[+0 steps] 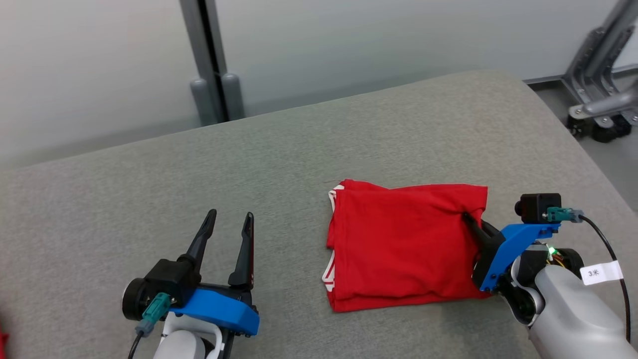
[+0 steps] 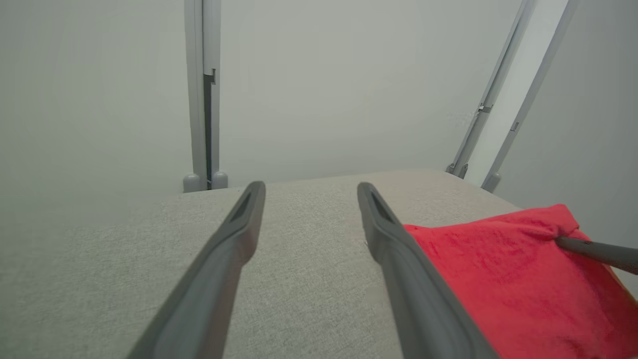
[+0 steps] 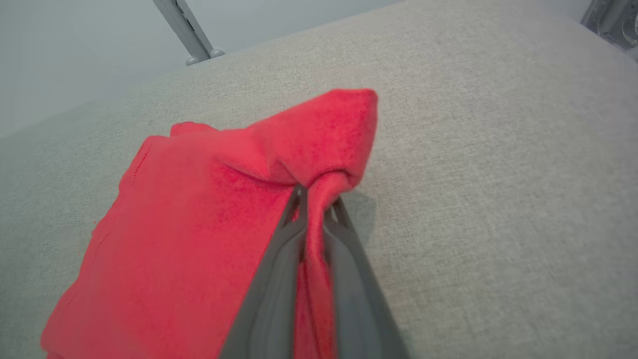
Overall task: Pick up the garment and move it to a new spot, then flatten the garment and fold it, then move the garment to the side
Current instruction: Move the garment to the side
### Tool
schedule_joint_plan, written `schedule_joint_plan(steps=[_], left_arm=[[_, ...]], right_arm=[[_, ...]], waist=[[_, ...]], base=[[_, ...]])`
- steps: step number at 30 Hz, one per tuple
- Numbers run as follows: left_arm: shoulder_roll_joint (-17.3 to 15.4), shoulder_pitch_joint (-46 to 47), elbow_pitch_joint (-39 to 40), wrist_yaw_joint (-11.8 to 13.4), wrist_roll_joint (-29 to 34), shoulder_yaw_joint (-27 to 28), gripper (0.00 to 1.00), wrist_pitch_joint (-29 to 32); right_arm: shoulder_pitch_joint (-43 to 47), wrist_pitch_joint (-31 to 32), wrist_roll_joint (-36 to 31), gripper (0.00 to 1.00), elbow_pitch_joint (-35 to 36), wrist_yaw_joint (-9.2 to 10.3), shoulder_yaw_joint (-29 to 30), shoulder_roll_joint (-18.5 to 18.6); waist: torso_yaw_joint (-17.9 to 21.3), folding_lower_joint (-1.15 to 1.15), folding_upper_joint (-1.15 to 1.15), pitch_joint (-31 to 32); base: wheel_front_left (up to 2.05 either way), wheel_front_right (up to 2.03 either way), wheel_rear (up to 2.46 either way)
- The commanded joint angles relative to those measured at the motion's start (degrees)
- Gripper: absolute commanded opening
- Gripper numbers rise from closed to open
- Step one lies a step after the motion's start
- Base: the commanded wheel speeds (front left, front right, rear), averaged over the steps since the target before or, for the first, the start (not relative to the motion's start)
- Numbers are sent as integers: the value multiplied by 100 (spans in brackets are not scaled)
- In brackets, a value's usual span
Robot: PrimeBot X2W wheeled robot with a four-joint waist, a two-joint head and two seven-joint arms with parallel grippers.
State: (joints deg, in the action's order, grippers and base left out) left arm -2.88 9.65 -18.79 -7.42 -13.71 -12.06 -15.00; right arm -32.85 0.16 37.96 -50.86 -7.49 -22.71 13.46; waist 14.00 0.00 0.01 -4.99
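Seeing red garment folded into a rough rectangle, flat on the grey fabric-topped desk, right of centre in head view. White trim along its left edge, at far and near corners. Stacked layers visible at the near edge.

Reading right gripper at the garment's right edge, near the far right corner, jaws clamped together on a pinch of red cloth. Confirmed in right wrist view: right gripper with cloth bunched between both dark fingers, garment puckered around the tips, corner peaked just past them. Remainder spread on the desk.

Reading left gripper well apart from the garment, over bare desk to its left, jaws apart, nothing between. Same in left wrist view: left gripper with a wide gap, grey desk behind the gap, garment off to the right, partly behind one finger, other arm's finger poking into its far corner. Cannot tell whether left fingertips touch the desk.

Behind the far edge: grey upright post against a pale wall. Upper right, beyond the desk: metal frame. At the right wrist: white tag on a black cable.
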Motion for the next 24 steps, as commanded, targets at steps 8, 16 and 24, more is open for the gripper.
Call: schedule_joint_plan(steps=[8, 16, 24], left_arm=[[-5, 229, -31, -9, 21, -131, 100, -25], [-103, 555, -15, -9, 101, -172, 100, -25], [-203, 937, 24, -10, 156, -239, 100, -25]], right_arm=[[5, -272, 124, 0, 57, -1, 51, 155], [-723, -332, -137, 0, -38, -1, -77, 446], [-1841, -461, -274, 0, -354, -1, -36, 852]], waist=[[206, 0, -1, -144], [-150, 0, -1, -767], [-562, 0, -1, -1577]], base=[[0, 0, 0], [0, 0, 0], [0, 0, 0]])
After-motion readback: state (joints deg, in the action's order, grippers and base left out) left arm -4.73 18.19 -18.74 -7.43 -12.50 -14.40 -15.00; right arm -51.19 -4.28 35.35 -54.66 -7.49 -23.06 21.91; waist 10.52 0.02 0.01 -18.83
